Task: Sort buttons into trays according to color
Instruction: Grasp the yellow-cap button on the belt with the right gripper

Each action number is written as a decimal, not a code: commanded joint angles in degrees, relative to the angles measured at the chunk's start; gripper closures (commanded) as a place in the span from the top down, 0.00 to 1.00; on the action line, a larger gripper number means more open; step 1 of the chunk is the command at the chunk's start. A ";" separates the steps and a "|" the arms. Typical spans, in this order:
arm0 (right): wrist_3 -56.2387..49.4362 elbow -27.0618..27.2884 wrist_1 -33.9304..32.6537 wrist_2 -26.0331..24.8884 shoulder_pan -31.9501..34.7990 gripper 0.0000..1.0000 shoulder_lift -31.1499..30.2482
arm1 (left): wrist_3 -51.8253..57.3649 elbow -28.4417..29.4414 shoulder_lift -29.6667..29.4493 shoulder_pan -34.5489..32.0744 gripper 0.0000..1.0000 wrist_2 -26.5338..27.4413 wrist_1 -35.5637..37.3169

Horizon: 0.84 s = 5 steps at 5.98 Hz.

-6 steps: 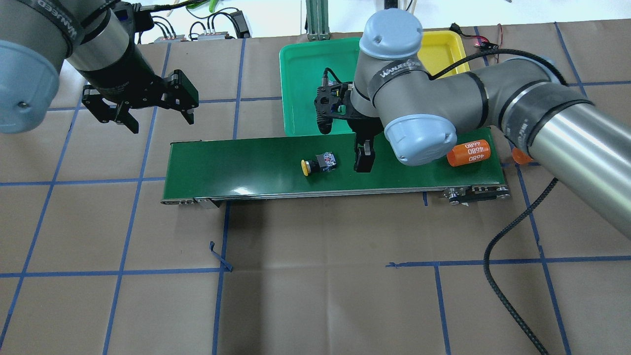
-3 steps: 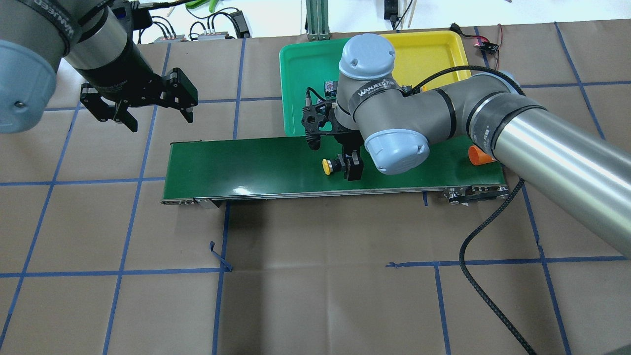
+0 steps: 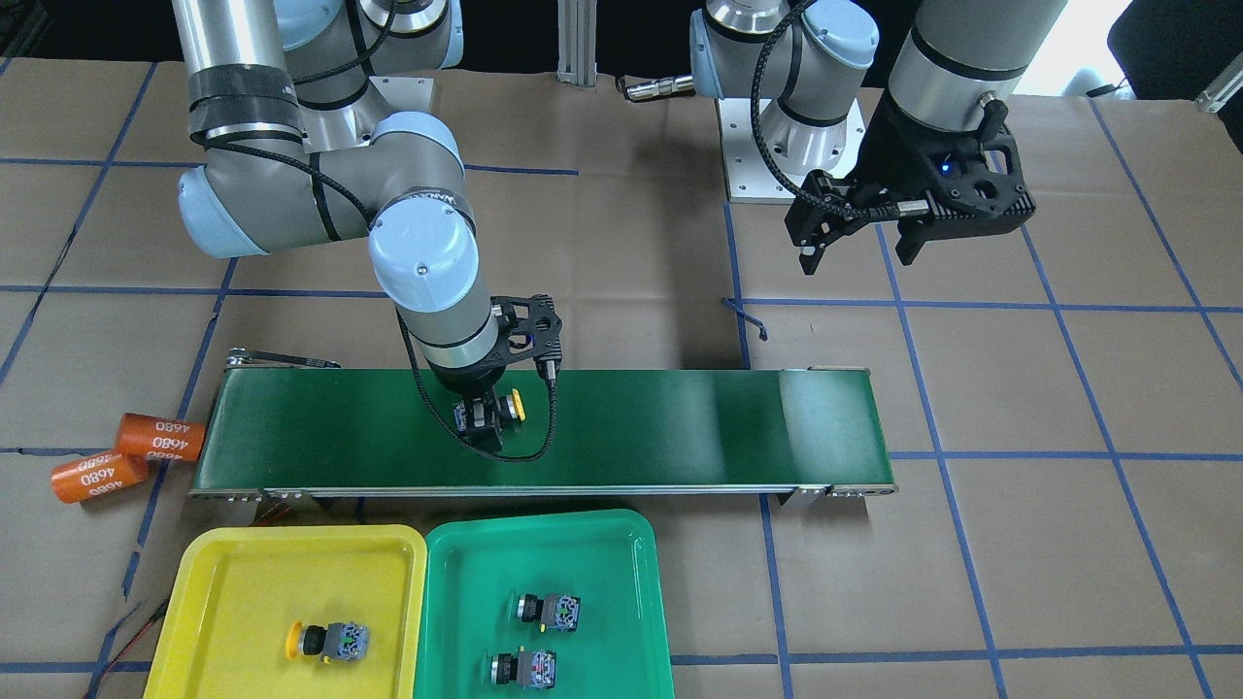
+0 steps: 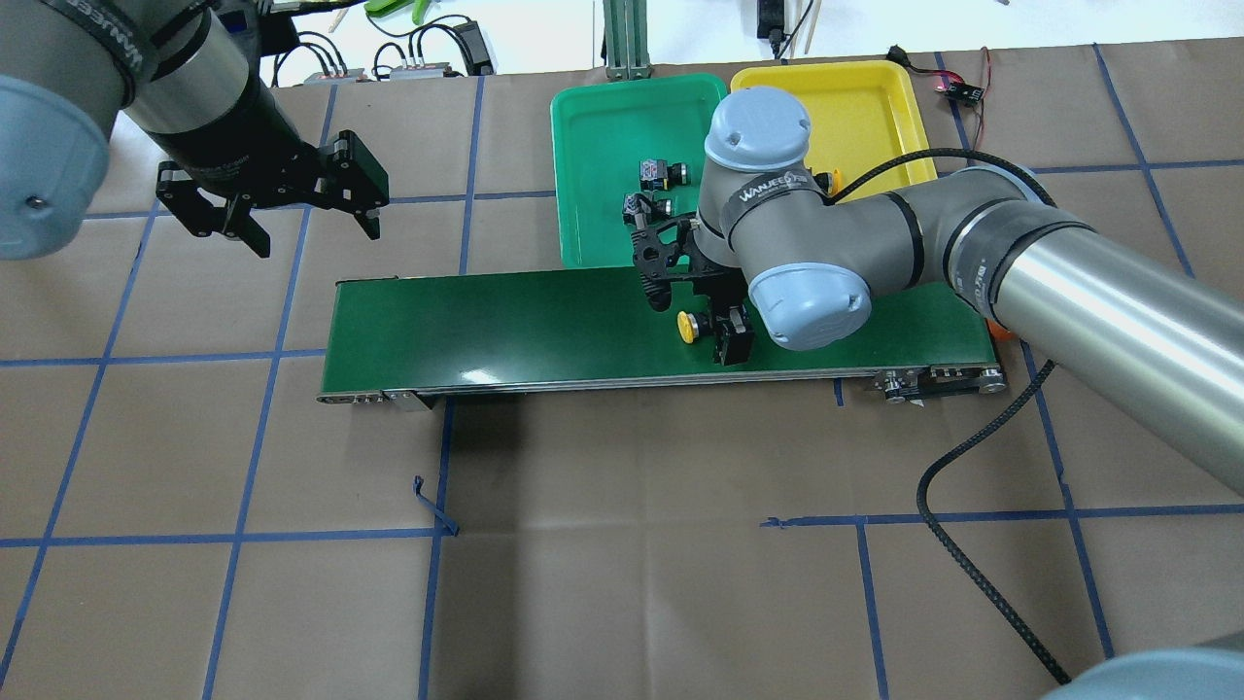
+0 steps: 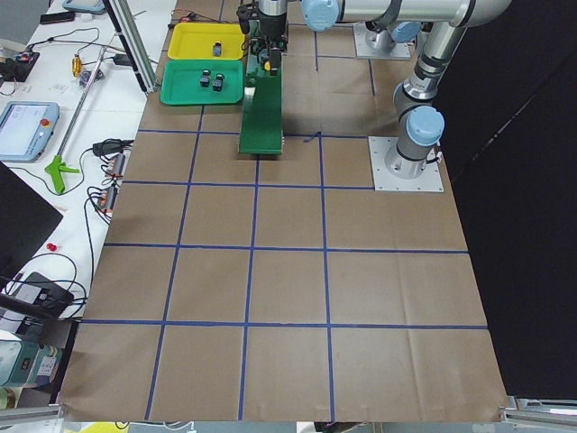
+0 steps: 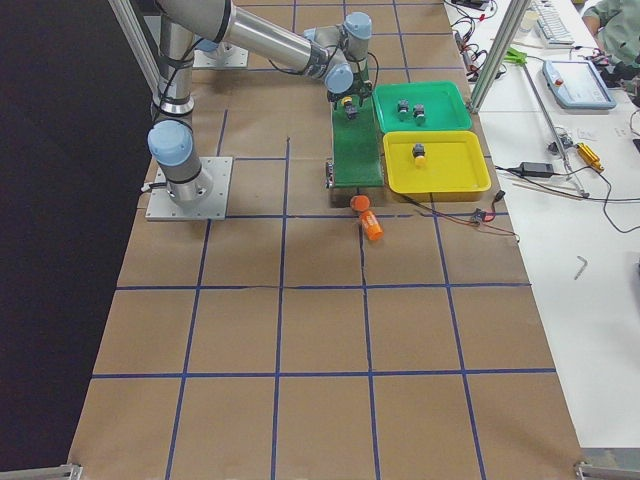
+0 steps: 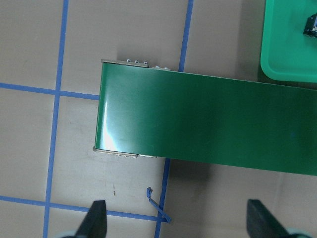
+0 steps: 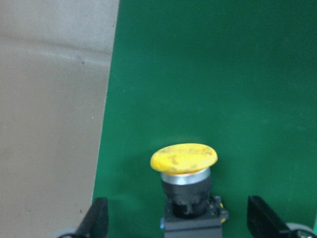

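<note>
A yellow-capped button [image 8: 184,159] lies on its side on the green conveyor belt [image 4: 486,321], cap toward the belt's left. My right gripper [image 4: 724,329] is low over it and open, one finger on each side of its black body [image 8: 190,218] with gaps showing. The yellow tray [image 3: 243,573] holds one yellow button [image 3: 325,641]. The green tray [image 3: 456,582] holds two buttons [image 3: 549,610] [image 3: 524,668]. My left gripper [image 4: 292,209] is open and empty, above the paper beyond the belt's left end.
Two orange cylinders marked 4680 [image 3: 160,437] [image 3: 97,476] lie on the paper just off the belt's right end. The two trays sit side by side behind the belt. A black cable [image 4: 933,486] trails from the right arm over the table.
The yellow button rode rightward along the belt. My right gripper moved left, came down around it and followed it right. An orange cylinder left the belt's right end. The left gripper barely moved.
</note>
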 commanded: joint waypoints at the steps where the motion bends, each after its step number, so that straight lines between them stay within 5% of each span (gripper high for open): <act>1: -1.82 1.46 -0.18 -0.37 -3.71 0.64 -0.50 | 0.00 0.07 -0.01 0.00 0.99 -0.09 0.00; 3: -3.05 1.29 -0.36 -6.66 -4.07 0.10 -0.68 | 0.00 0.07 -0.01 0.09 0.99 -0.01 0.00; 5: -5.85 1.03 -0.10 -7.05 -6.95 0.09 -4.35 | 0.00 0.07 -0.01 0.09 0.99 -0.01 0.09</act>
